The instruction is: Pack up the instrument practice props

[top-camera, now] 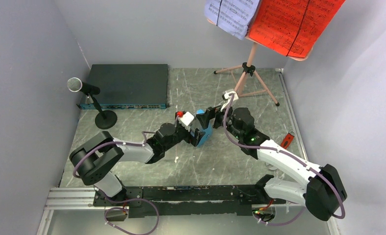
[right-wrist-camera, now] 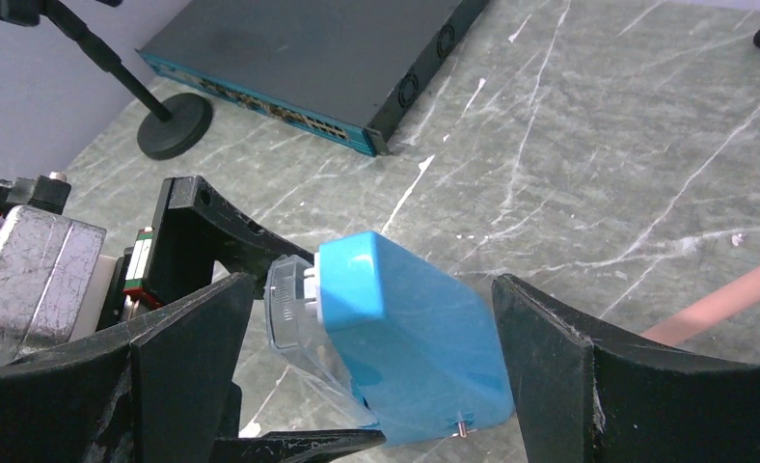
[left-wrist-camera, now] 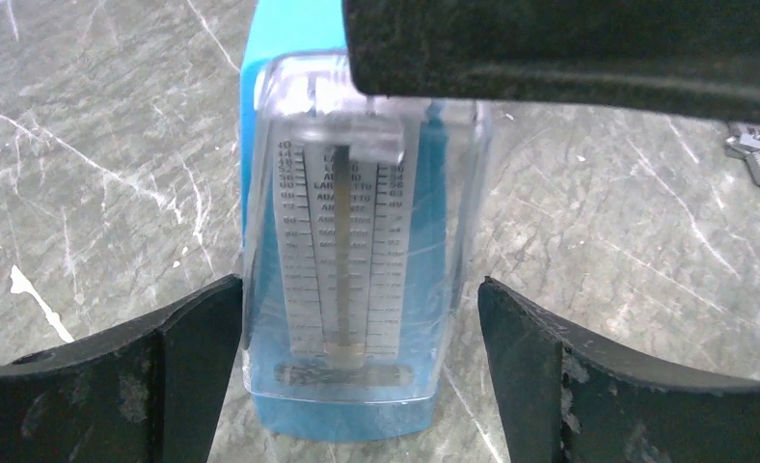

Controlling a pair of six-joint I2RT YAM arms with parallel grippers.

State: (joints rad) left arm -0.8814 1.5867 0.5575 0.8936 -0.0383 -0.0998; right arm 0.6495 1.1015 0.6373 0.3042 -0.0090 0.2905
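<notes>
Metronome (right-wrist-camera: 405, 338): glossy blue plastic, clear cover. Table (right-wrist-camera: 598, 145): smooth, marbled.

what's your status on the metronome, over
Left hand open, right hand open. Blue metronome between both, not gripped. Hands crowd each other.

We see both arms reaching to mid-table, where the left gripper (top-camera: 199, 136) and the right gripper (top-camera: 213, 116) meet at a blue metronome (top-camera: 205, 131) from opposite sides. At the back left lies a black box (top-camera: 127, 84). The microphone (top-camera: 75, 84) is tilted on its round-base stand (top-camera: 105, 119), just beside the box's near left corner. At the back right stands the pink tripod (top-camera: 250, 68), its board carrying a lavender sheet (top-camera: 232, 14) and a red sheet (top-camera: 294, 24) side by side. A red tool (top-camera: 287, 140) lies near the right edge of the table (top-camera: 191, 166).
</notes>
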